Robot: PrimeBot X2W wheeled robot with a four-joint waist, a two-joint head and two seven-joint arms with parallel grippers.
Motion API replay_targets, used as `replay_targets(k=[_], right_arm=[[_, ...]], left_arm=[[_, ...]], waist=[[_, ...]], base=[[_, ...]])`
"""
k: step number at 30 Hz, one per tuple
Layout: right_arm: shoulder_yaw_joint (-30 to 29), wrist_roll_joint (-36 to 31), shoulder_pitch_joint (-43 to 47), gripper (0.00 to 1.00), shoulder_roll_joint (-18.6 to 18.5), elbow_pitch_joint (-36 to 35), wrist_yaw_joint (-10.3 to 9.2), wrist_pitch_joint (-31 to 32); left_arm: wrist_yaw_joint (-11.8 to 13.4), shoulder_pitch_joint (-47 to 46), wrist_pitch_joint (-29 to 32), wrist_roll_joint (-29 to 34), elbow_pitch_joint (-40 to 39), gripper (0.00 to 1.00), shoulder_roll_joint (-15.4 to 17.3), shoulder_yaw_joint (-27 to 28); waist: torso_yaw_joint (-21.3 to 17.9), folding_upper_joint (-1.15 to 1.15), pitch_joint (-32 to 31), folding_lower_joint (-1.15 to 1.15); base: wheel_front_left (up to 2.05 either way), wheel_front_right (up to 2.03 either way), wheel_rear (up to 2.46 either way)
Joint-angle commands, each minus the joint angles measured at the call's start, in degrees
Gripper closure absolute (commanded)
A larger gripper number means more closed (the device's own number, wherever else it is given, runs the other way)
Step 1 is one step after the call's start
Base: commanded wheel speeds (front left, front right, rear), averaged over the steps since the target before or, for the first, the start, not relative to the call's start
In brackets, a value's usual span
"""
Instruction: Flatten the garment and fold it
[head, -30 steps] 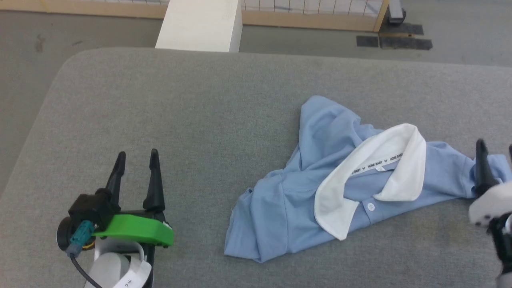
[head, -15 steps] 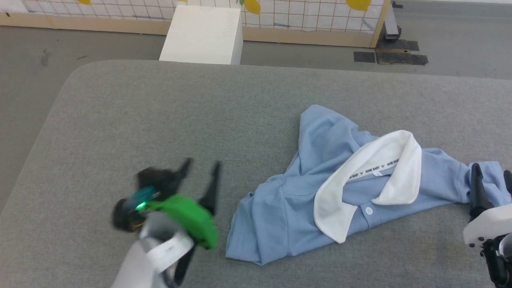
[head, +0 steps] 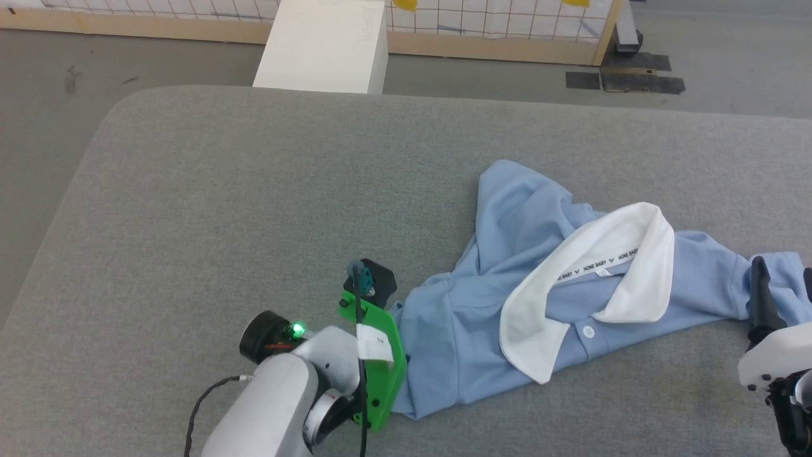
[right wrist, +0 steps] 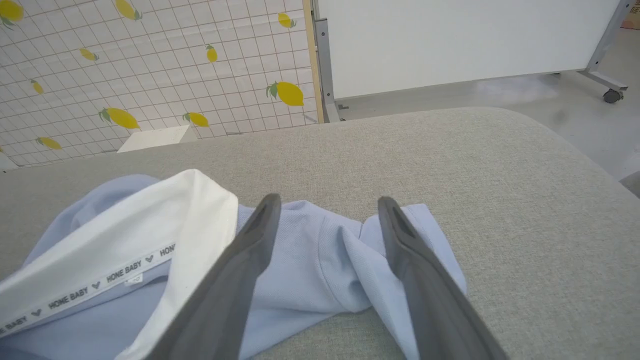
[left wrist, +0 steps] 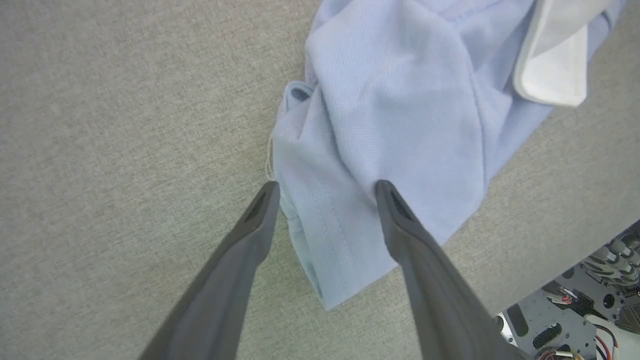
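Garment [head: 457, 336] crumpled on the counter [head: 254, 190], left end effector [left wrist: 326, 184] and right end effector [right wrist: 327, 198] both spread wide over its opposite ends: close carelessly and you may pinch stacked layers, hindering flattening.

Lt blue polo shirt [head: 482, 330], white collar, crumpled on table

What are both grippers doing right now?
Left gripper: open, straddling the shirt edge, holding nothing.
Right gripper: open over the shirt's other end, holding nothing.
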Motion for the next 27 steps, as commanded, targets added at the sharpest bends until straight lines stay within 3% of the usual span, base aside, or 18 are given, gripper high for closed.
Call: replay_targets(k=[1,8,9,10,11,19,27], right_arm=[[-0.3,-0.1,0.5,0.0,0.2,-0.6,-0.09,0.0],[-0.2,0.1,0.0,0.0,0.3,-1.1,-0.09,0.1],[-0.1,0.1,0.0,0.0,0.4,-1.1,-0.09,0.1],[0.0,0.2,-0.1,0.0,0.4,-1.1,-0.09,0.1],[0.1,0.2,-0.2,0.0,0.4,-1.1,-0.09,0.0],[0.1,0.2,-0.3,0.0,0.5,-0.6,-0.09,-0.1],[0.9,0.0,-1.0,0.0,0.5,0.1,-0.09,-0.2]], left_arm=[[0.3,-0.9,1.3,0.8,1.2,0.0,0.6,-0.8],[0.9,-1.9,3.0,1.9,8.4,0.0,0.3,-2.5],[0.9,-1.9,3.0,1.7,9.3,0.06,0.1,-2.5],[0.9,-2.0,2.7,1.5,10.0,0.7,-0.1,-2.5],[0.9,-2.1,2.4,1.2,10.5,1.0,-0.4,-2.4],[1.9,-3.4,-2.5,-3.0,9.8,1.0,-1.5,1.9],[8.7,-6.3,-11.2,-7.1,5.9,1.0,0.2,14.4]], waist=[[-0.2,0.0,0.7,0.0],[-0.7,0.0,1.9,0.0],[-0.8,0.0,2.1,0.0],[-0.9,0.0,2.3,0.0],[-0.9,0.0,2.4,0.0],[-0.1,0.0,2.8,0.0],[0.5,0.0,2.7,0.0]], base=[[0.0,0.0,0.0],[0.0,0.0,0.0],[0.0,0.0,0.0],[0.0,0.0,0.0],[0.0,0.0,0.0],[0.0,0.0,0.0],[0.0,0.0,0.0]])
